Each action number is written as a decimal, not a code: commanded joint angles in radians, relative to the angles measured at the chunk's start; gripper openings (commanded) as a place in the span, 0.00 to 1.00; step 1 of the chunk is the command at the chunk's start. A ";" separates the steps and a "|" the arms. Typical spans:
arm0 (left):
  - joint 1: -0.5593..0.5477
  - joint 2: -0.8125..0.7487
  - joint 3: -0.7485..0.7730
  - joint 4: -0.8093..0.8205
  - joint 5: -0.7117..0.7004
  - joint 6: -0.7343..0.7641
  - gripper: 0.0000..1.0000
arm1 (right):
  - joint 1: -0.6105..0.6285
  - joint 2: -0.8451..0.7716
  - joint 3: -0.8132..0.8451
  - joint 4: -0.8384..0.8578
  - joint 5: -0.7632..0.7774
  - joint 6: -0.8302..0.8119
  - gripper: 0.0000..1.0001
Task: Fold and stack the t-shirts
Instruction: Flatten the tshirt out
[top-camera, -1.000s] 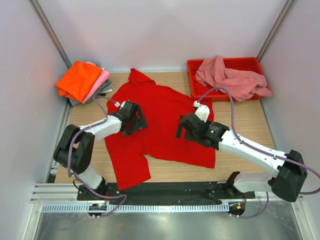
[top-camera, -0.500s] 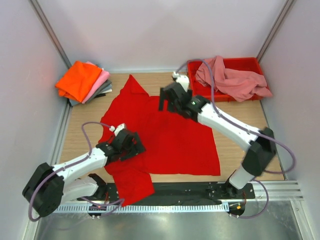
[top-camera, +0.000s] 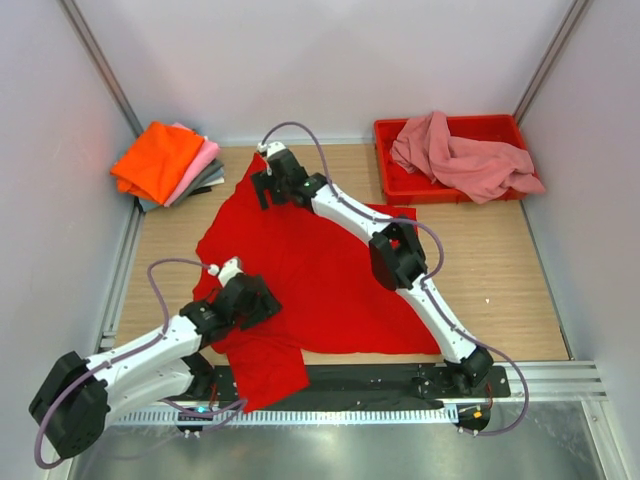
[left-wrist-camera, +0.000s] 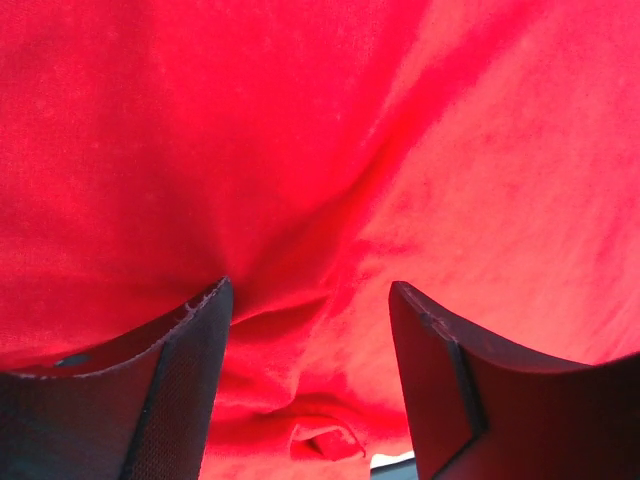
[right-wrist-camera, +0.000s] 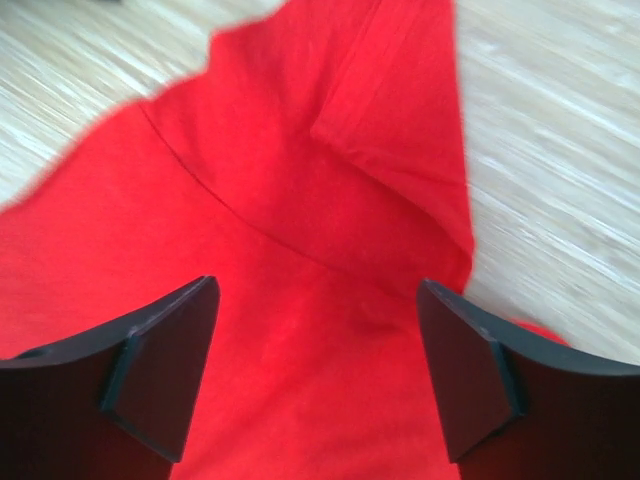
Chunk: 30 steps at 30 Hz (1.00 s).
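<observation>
A bright red t-shirt lies spread on the wooden table, one sleeve hanging past the near edge. My left gripper is open, low over the shirt's near-left part; red cloth fills its view, bunched between the fingers. My right gripper is open over the shirt's far sleeve, stretched across the table. A dusty pink t-shirt is heaped in the red tray. Folded orange, light pink and grey shirts are stacked at the far left.
The red plastic tray stands at the back right against the wall. White walls close the table on three sides. A metal rail with both arm bases runs along the near edge. Bare wood shows right of the shirt.
My right arm has swung far left across the shirt to its far sleeve. My left gripper came back toward the near-left part, then held about there. The shirt's far part lies about where it was.
</observation>
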 joint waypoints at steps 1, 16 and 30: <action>-0.011 0.007 -0.080 -0.071 -0.033 -0.028 0.65 | 0.005 0.004 -0.025 0.255 -0.033 -0.108 0.84; -0.016 -0.158 -0.146 -0.072 -0.056 -0.067 0.66 | 0.009 0.225 0.102 0.584 0.072 -0.214 0.75; -0.022 -0.167 -0.148 -0.074 -0.076 -0.074 0.63 | -0.003 0.250 0.093 0.523 0.041 -0.204 0.68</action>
